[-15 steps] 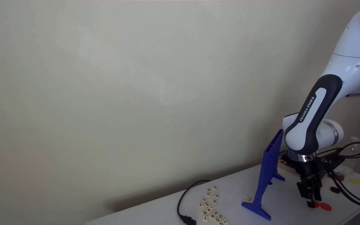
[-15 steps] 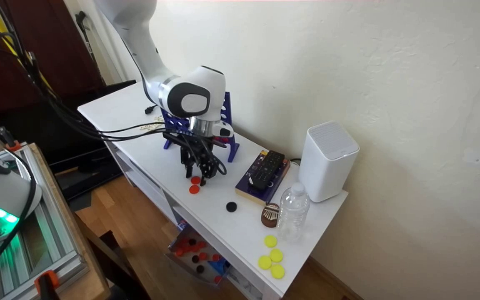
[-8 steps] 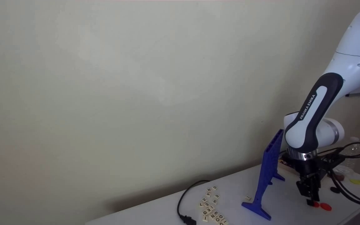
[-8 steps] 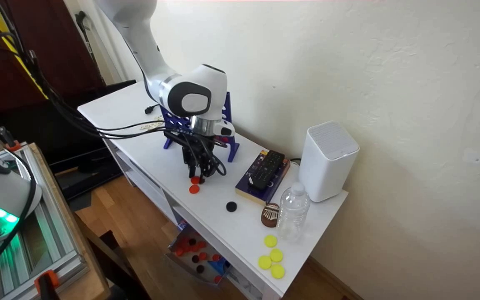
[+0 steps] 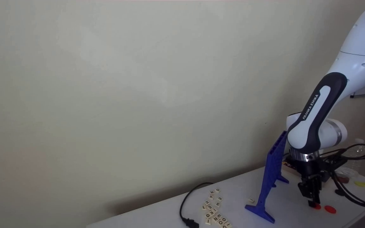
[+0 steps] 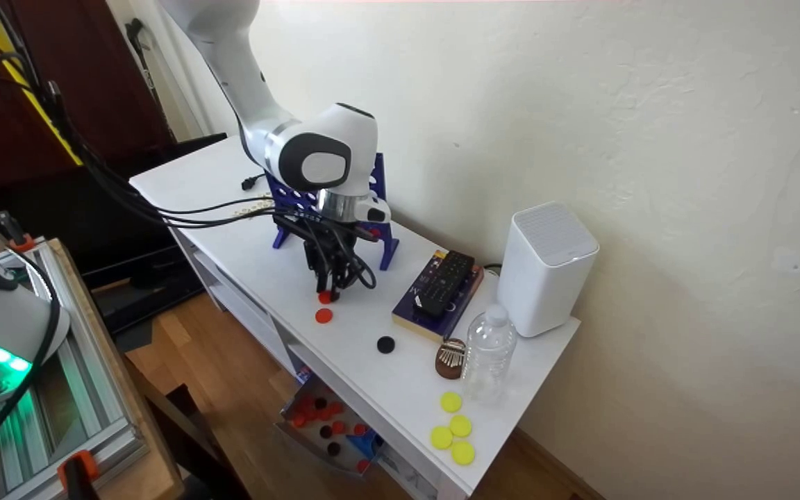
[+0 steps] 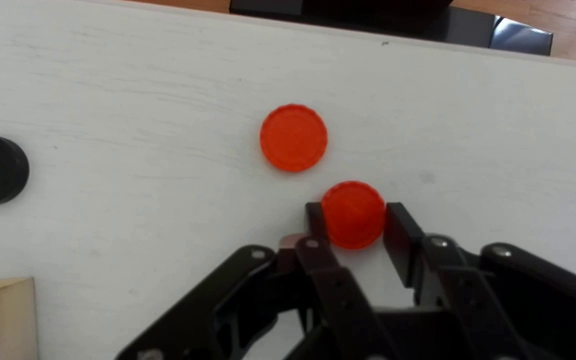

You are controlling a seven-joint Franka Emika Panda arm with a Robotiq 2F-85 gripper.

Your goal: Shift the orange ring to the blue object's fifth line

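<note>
Fingers [image 7: 404,242] moved inward | gripping orange disc [image 7: 353,215] | round, flat, shaded reddish

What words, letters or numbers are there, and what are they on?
"FRANKA EMIKA": on the robot arm.
"IKA": on the robot base, cut off by the picture's edge.
"K": on a letter tile.
"G": on another tile.
"E": on a third tile.
"O": on a fourth tile.
Other tiles: too small to read surely.
Book and remote: too small or blurred.

Along the tabletop [image 5: 291,207], a passable gap separates pincer [image 7: 355,217] and obstructing blue stand [image 5: 273,167].
</note>
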